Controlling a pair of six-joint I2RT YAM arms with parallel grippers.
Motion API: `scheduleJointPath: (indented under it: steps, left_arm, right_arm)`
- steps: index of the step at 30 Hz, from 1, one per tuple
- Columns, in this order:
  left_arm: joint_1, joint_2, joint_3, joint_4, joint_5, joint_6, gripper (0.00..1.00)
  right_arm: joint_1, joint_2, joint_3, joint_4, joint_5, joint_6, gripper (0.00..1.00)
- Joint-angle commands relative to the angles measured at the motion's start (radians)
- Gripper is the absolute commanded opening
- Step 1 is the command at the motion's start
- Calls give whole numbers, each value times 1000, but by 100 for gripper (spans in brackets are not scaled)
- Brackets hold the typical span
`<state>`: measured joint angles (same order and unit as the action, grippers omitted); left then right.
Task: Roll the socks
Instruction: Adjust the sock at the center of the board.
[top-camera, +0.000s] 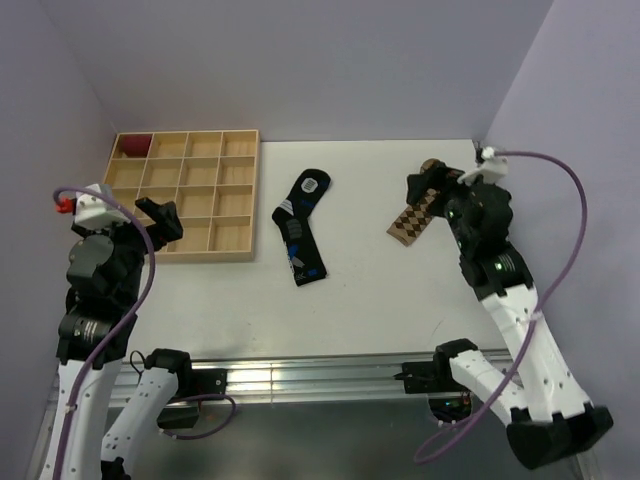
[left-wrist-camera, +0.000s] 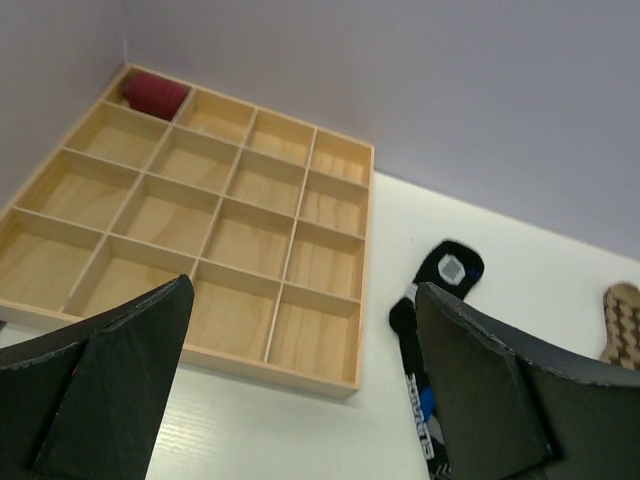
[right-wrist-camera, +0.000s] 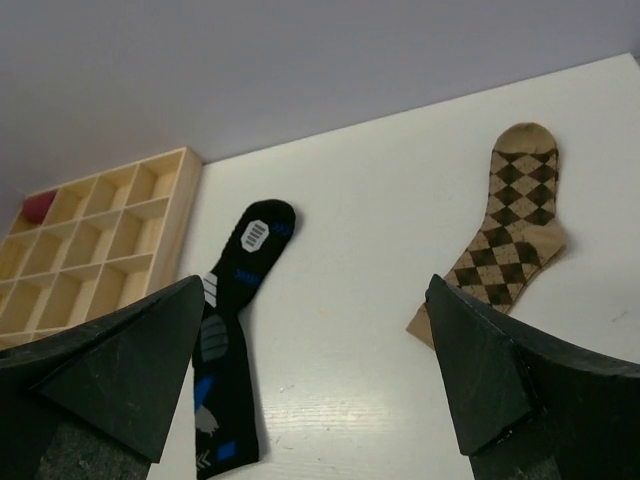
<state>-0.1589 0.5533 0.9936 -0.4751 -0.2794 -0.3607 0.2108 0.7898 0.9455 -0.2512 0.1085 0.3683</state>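
Observation:
A black sock (top-camera: 300, 228) with blue and grey marks lies flat in the middle of the table; it also shows in the left wrist view (left-wrist-camera: 430, 330) and the right wrist view (right-wrist-camera: 232, 330). A tan argyle sock (top-camera: 410, 222) lies flat to its right, also seen in the right wrist view (right-wrist-camera: 508, 222). My left gripper (top-camera: 160, 218) is open and empty above the near part of the wooden tray; in its wrist view (left-wrist-camera: 302, 295) nothing sits between the jaws. My right gripper (top-camera: 430, 188) is open and empty above the argyle sock; its wrist view (right-wrist-camera: 315, 290) shows bare table between the jaws.
A wooden tray (top-camera: 240, 255) with several compartments stands at the back left. A dark red rolled sock (top-camera: 134, 146) sits in its far left corner compartment, also visible in the left wrist view (left-wrist-camera: 155, 93). Lilac walls close the back and sides.

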Motion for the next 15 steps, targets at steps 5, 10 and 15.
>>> scheduleJointPath:
  steps: [5, 10, 15]
  left_arm:
    - [-4, 94, -41, 41, 114, -7, 99]
    - [-4, 120, -76, 61, 103, -26, 100]
    - [-4, 123, -142, 119, 89, -27, 99]
  right_arm:
    - [117, 319, 153, 44, -12, -106, 100]
    - [167, 475, 168, 157, -79, -160, 100]
    - [237, 655, 211, 211, -150, -271, 100]
